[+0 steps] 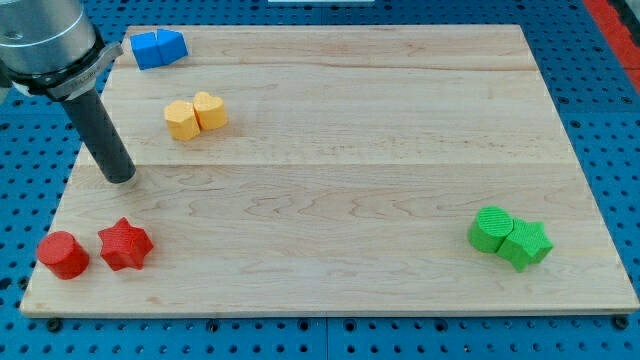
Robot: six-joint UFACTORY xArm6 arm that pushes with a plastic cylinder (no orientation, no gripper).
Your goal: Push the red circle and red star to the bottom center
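My tip (pixel 120 178) sits on the bench (pixel 350 150), a bare rod with no hand to open or close. The red star (pixel 125 245) lies just below it, the red circle (pixel 63 254) below-left, both well left of bottom center.

No readable text, label, brand, number or sign appeared anywhere: not on blocks, worktop (pixel 330 120) or arm.

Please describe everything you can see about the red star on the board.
The red star is a small, matte, plastic-looking block with blunt points, lying flat on the wooden board near the view's bottom-left corner. It appears whole and undamaged. The red circle sits just to its left, with a narrow gap between them. My tip rests on the board above the star, apart from it. Nothing touches the star except the board.
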